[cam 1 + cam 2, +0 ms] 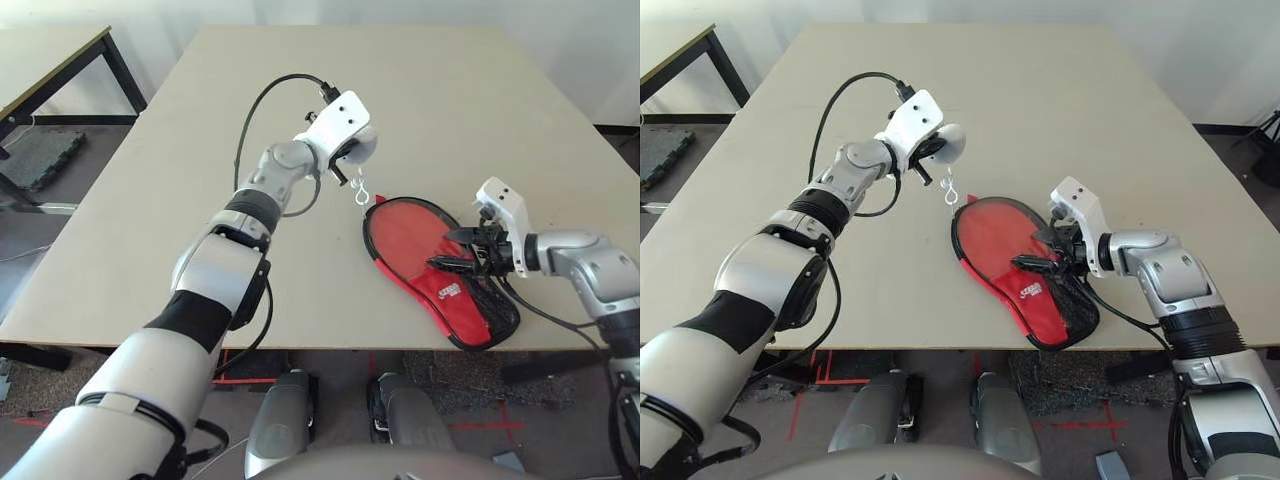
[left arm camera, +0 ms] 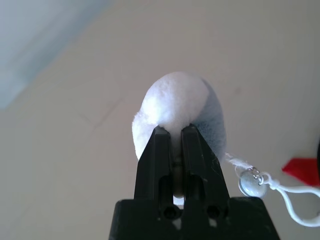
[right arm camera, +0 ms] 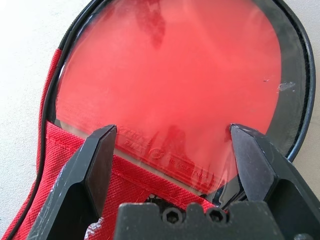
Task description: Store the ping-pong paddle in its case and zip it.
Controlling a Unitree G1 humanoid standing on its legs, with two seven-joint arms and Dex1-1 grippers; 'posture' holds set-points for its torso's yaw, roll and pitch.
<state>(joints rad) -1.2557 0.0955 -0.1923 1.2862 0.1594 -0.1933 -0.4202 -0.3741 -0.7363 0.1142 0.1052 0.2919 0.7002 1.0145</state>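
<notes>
If we pull hard on the white wad (image 2: 175, 102) pinched in our left pincer (image 2: 172, 131), its cord could drag the case (image 1: 445, 297) askew, because our right pincer (image 3: 172, 127) stands spread, gripping nothing. The paddle (image 3: 170, 75) lies inside the case on the table (image 1: 300, 60), beneath the right pincer.

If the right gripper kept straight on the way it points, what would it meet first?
Probably the case, directly beneath the open right gripper, though its height above is unclear.
</notes>
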